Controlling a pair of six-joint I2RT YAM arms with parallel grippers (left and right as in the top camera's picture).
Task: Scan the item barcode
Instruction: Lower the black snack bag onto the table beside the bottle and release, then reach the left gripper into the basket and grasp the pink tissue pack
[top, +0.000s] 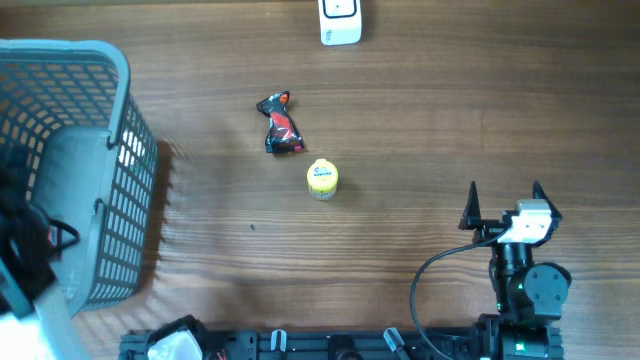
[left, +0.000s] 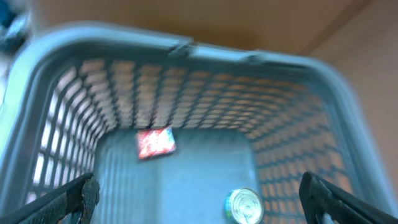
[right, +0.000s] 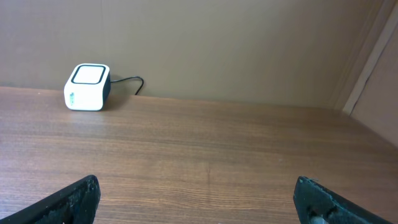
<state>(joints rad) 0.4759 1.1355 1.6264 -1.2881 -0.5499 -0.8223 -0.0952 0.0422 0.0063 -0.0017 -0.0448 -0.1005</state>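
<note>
The left end effector (left: 198, 186) above the basket (left: 186, 48) and the right end effector (top: 504, 194) at lower right both gape wide, empty; the packet (top: 280, 127) lies on the table (top: 450, 100) left of centre, long axis nearly top-to-bottom.

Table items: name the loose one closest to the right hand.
The small round yellow tub. The crumpled red and black packet lies farther from the right hand, toward the basket.
</note>
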